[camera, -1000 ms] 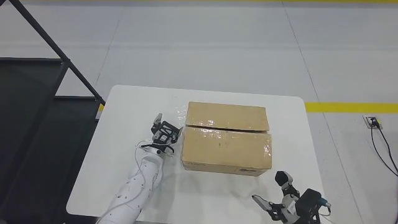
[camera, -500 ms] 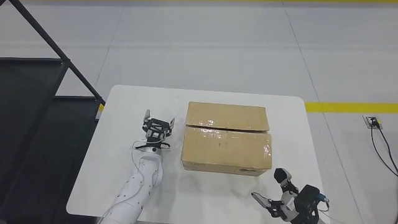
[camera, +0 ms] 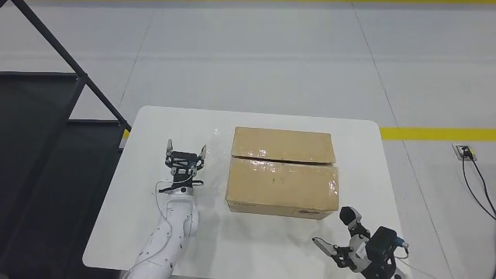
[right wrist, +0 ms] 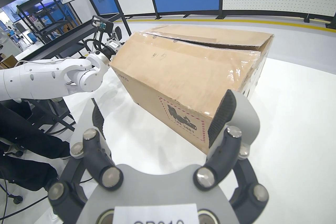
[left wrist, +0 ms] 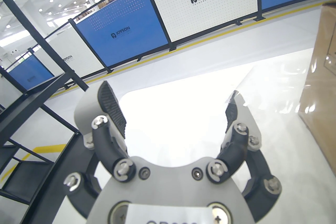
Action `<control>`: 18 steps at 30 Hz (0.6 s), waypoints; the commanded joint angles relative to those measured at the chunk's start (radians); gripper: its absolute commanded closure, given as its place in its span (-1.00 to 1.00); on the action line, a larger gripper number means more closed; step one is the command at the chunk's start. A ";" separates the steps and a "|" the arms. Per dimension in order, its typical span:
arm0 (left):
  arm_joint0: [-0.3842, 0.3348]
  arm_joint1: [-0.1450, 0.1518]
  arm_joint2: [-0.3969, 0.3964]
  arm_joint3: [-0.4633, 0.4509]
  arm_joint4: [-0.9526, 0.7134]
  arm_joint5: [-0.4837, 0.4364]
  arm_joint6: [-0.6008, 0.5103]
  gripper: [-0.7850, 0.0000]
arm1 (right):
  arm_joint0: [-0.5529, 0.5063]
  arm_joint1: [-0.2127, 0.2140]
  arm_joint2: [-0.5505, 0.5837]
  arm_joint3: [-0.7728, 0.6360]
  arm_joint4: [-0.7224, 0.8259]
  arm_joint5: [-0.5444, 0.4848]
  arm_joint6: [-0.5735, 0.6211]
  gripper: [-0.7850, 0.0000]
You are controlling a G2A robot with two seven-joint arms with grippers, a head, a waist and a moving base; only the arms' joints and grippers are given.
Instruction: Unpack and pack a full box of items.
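The right hand (camera: 333, 231) hangs wide open at the near edge of the table (camera: 139, 170). Just beyond it, the box (camera: 283, 174) sits mid-table, flaps down. The left hand (camera: 186, 149), also wide open, has drawn sideways off the box, with clear tape (left wrist: 245, 83) clinging to one finger. The seal looks partly peeled.

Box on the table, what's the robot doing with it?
The robot has a closed cardboard box in front of it on the white table. Neither gripper is holding it. The left gripper is open beside one end of the box, with what looks like a strip of clear tape clinging to it. The right gripper is open near the box's front corner. Nothing is unpacked yet.
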State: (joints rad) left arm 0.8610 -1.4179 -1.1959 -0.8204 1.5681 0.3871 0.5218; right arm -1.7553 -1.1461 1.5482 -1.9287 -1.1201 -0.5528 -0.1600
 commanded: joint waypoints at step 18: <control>0.052 0.039 0.002 0.000 0.182 -0.269 -0.007 -1.00 | 0.012 0.001 -0.011 0.015 -0.003 -0.005 -0.003 -1.00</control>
State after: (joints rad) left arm 0.9157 -1.3811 -1.1929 -0.8163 1.7383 0.1184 0.5210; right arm -1.7420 -1.1447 1.5380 -1.9125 -1.1224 -0.5600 -0.1622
